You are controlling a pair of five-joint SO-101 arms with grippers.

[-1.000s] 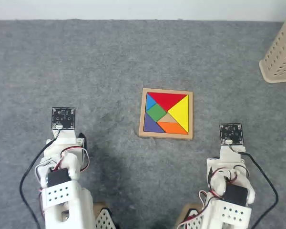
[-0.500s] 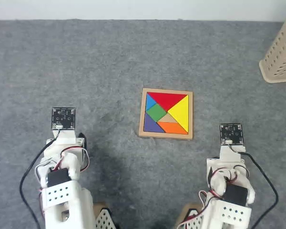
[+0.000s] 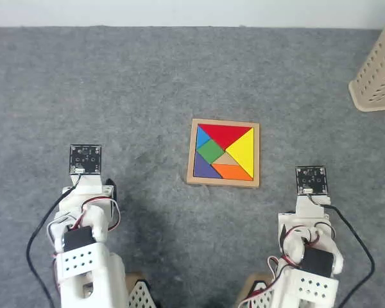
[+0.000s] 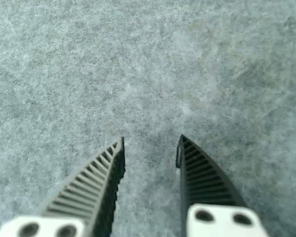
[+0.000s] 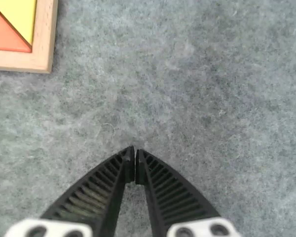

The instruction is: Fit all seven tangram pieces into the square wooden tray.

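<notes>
Square wooden tray (image 3: 224, 121) lies mid-bench, ahead of both arms and nearer the right. It holds six coloured pieces: one red triangle (image 3: 223, 133), one yellow triangle (image 3: 242, 153), one blue triangle (image 3: 202, 136), one green square (image 3: 210, 151), one purple piece (image 3: 205, 170), one orange parallelogram (image 3: 233, 171). The tan centre triangle (image 3: 226, 159) is either the seventh piece or bare tray floor, so the task is judged done or one short. Left gripper (image 4: 152, 143) fingers apart, right gripper (image 5: 134, 150) fingers together, both empty.

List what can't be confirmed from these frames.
- High view: tan triangle in the middle of the wooden tray is too small to tell a wood-coloured piece from bare tray floor, so a count of seven stays unconfirmed.
- Right wrist view: the tray is cut off by the picture's edge beyond the corner holding the orange piece and yellow piece.
- High view: perforated beige basket is cut off at the edge, its contents hidden by its wall.
</notes>
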